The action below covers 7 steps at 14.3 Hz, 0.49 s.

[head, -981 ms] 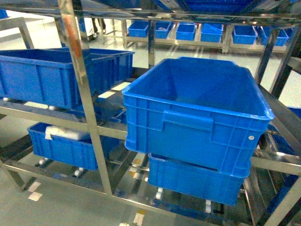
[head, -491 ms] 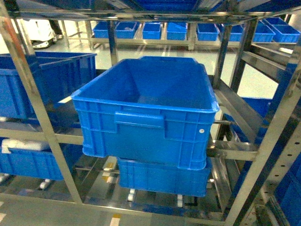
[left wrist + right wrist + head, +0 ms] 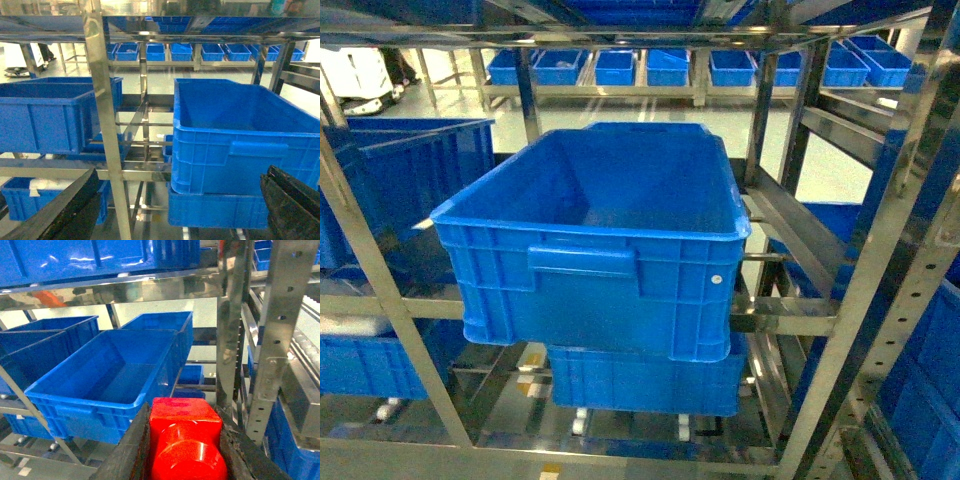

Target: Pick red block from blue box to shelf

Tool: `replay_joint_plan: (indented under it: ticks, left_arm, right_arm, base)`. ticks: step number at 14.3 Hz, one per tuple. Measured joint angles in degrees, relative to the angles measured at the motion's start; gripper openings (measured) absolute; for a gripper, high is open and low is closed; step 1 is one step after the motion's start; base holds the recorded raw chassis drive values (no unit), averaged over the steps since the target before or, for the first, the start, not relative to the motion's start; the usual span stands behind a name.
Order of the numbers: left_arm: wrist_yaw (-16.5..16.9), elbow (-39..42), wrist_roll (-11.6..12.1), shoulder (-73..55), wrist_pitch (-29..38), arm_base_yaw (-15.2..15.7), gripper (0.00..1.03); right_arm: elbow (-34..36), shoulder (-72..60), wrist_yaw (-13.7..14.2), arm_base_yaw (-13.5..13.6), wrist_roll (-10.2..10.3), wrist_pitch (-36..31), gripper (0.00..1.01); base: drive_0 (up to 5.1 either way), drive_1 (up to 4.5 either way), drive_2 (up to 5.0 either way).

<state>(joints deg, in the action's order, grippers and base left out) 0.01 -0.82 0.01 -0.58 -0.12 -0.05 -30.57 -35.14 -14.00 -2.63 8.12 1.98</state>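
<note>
The right gripper [image 3: 185, 450] pinches the red block [image 3: 186, 440] facing the shelf [image 3: 280, 330] (left fingers [image 3: 75, 210] spread, empty), so the carrying step seems nearly done; next comes placing it on a tier.

I see one red block [image 3: 186, 440], and it sits between the two fingers of my right gripper [image 3: 185, 452]. My left gripper [image 3: 175, 210] has two dark fingers too, one at each side of its view.

On the shelf [image 3: 380, 300] in front of me I count one big blue crate [image 3: 590, 260] in the middle, one more crate [image 3: 645, 380] under it, and two crates [image 3: 400, 170] on the left. Far back on the floor racks I count about seven small blue crates [image 3: 665, 68] in a row.
</note>
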Motion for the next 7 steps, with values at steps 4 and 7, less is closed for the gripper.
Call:
replay_joint_plan:
  ticks: [4,7]
  left_arm:
    - [0.0,0.0,0.0,0.0,-0.1,0.0,0.98]
    - [0.0,0.0,0.0,0.0,-0.1,0.0,0.98]
  right_arm:
    - [0.0,0.0,-0.1,0.0,0.0,0.1,0.27]
    - [0.0,0.0,-0.1,0.0,0.0,-0.1,0.27]
  base:
    - [-4.4,4.21,0.4]
    - [-4.2,4.47,0.0]
